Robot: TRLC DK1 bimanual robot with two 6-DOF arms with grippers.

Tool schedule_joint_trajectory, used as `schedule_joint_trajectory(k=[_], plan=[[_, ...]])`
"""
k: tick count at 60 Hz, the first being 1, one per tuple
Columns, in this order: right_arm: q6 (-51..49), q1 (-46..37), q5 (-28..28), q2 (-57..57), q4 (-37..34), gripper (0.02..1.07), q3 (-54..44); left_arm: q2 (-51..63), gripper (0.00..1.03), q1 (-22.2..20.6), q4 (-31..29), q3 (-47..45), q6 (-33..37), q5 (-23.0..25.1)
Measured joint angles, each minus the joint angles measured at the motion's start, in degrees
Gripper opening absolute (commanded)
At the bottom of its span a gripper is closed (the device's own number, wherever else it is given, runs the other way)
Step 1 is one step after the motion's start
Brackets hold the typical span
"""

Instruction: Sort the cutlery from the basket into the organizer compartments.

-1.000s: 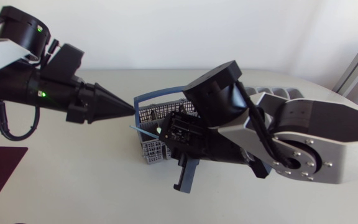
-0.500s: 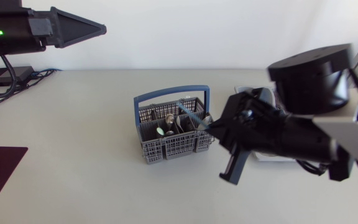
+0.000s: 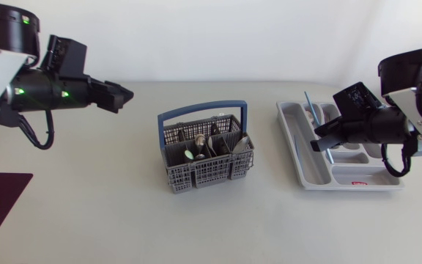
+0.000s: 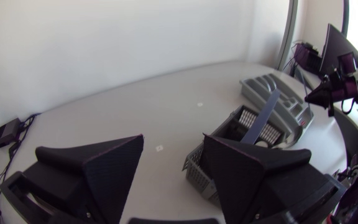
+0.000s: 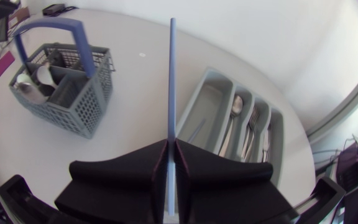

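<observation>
Clamping a slim blue cutlery piece [image 5: 171,74] between both fingers, our right gripper [image 5: 171,144] is hovering over the grey plastic organizer tray [image 3: 293,150] by the right edge of the desk [image 3: 86,198], apparently lining up a compartment. Our left gripper [image 4: 173,142] is hanging open, well clear of the blue-handled grey slatted basket [image 3: 196,174] mid-desk.

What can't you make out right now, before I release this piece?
Blue-handled utensil: working end buried in the right claw, right wrist view.
Basket: cutlery types too small, behind mesh walls, head view.
Organizer: some compartments covered by the right arm, head view.
</observation>
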Motion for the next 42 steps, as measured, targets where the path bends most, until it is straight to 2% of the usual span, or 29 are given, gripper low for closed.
schedule_joint_trajectory(k=[10,30,39,42], plan=[[4.8,-3.4,0.0,11.1,0.0,0.07,5.4,4.6,0.66,-2.2,-1.8,-2.6,2.8,-4.7],[13.5,-4.1,0.0,29.1,-2.1,0.08,17.0,5.4,0.66,-5.7,-2.2,-6.8,5.3,-7.5],[15.2,-4.4,0.0,33.5,-2.6,0.08,18.2,5.6,0.66,-7.1,-2.3,-8.1,5.9,-7.8],[15.5,-4.5,-0.3,34.4,-2.9,0.14,18.2,5.6,0.66,-7.5,-2.2,-8.3,5.9,-7.8]])
